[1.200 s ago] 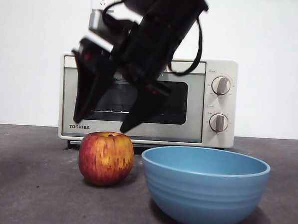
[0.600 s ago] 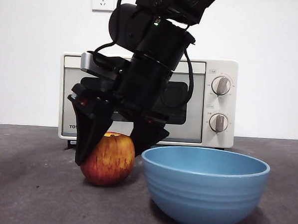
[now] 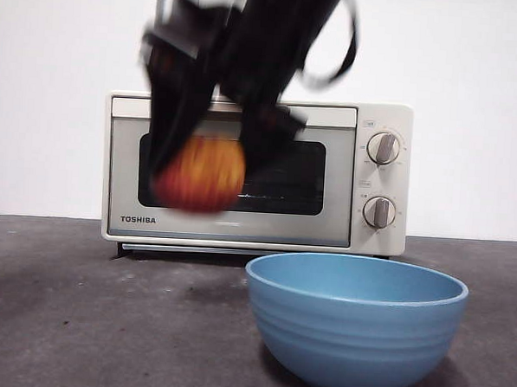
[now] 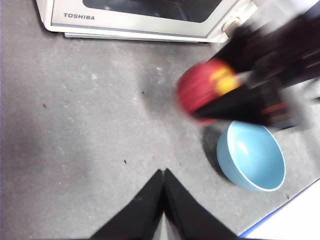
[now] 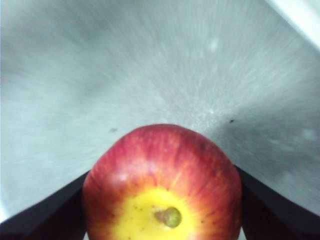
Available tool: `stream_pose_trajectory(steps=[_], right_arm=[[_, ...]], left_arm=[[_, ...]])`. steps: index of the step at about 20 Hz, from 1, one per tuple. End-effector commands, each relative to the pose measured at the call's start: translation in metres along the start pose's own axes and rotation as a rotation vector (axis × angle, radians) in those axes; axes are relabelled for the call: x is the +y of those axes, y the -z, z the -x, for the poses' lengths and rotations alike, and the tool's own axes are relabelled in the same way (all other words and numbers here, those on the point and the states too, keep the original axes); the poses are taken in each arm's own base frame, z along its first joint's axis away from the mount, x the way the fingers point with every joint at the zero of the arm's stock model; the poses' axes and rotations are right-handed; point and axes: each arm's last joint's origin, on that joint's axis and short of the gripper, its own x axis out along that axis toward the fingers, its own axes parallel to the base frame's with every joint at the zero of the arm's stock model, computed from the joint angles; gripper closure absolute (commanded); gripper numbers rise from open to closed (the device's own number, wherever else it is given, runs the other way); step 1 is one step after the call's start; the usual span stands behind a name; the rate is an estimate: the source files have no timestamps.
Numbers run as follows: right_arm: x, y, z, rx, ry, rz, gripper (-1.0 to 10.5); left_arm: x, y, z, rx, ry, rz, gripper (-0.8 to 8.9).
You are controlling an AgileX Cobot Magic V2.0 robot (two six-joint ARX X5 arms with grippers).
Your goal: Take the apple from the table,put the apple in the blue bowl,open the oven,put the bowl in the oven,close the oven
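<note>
Behind everything a plain white wall (image 3: 474, 57) is seen, and below it the dark grey, rough, mottled worktop (image 3: 78, 323) is spread out with pale scuffs. At the back of the worktop the cream-white Toshiba toaster oven (image 3: 373, 243) is set against the wall, its door with the dark glass window shut and its two round knobs (image 3: 383, 148) placed one above the other on the side panel. The wide, deep, matte blue bowl with faint horizontal ridges (image 3: 355, 333) is stood upright nearer the front camera, with nothing seen in it from the left wrist view. The round apple, red with yellow-orange streaks (image 3: 199, 173), is held clear of the worktop, in front of the oven's window and up and to one side of the bowl; it is blurred in the front view. The right pincer (image 3: 210, 152) is clamped on the apple, one black jaw pressed against each side, and in the right wrist view the yellowish dimple and stem are turned towards the camera. The left pincer (image 4: 163, 172) is held high over bare worktop, well apart from the apple and the bowl, with its two black jaws brought together so that their tips meet.
</note>
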Motion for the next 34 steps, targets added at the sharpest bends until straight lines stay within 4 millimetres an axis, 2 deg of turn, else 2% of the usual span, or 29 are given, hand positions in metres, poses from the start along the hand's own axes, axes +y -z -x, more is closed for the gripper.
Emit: stream_pose_trajectory(steps=[1, 4, 6, 8, 11, 16, 22, 26, 30, 34], right_arm=[[0.009, 0.000, 0.025, 0.001, 0.001, 0.021, 6.3], [0.012, 0.011, 0.058, 0.018, 0.010, 0.019, 6.3], [0.014, 0.023, 0.070, 0.008, 0.010, 0.021, 6.3], [0.014, 0.039, 0.073, 0.004, 0.009, 0.021, 6.3], [0.011, 0.066, 0.066, 0.006, 0.010, 0.015, 6.3], [0.002, 0.105, 0.038, 0.046, 0.035, -0.007, 6.3], [-0.005, 0.133, 0.011, 0.022, 0.033, -0.020, 6.3], [-0.007, 0.142, 0.005, 0.031, 0.033, -0.020, 6.0], [-0.007, 0.143, 0.004, 0.031, 0.033, -0.020, 5.4], [-0.007, 0.144, 0.004, 0.035, 0.024, -0.021, 5.3]], left_arm=[[-0.003, -0.005, 0.003, -0.018, 0.009, -0.033, 8.06], [-0.003, -0.005, 0.003, -0.018, 0.009, -0.033, 8.06], [-0.003, -0.005, 0.003, -0.018, 0.008, -0.033, 8.06], [-0.003, -0.005, 0.003, -0.018, 0.009, -0.033, 8.06], [-0.003, -0.005, 0.003, -0.018, 0.009, -0.033, 8.06], [-0.003, -0.005, 0.003, -0.017, 0.009, -0.032, 8.06], [-0.003, -0.005, 0.003, -0.017, 0.009, -0.029, 8.06], [-0.003, -0.005, 0.003, -0.017, 0.009, -0.029, 8.06], [-0.003, -0.005, 0.003, -0.018, 0.009, -0.029, 8.06], [-0.003, -0.005, 0.003, -0.018, 0.008, -0.029, 8.06]])
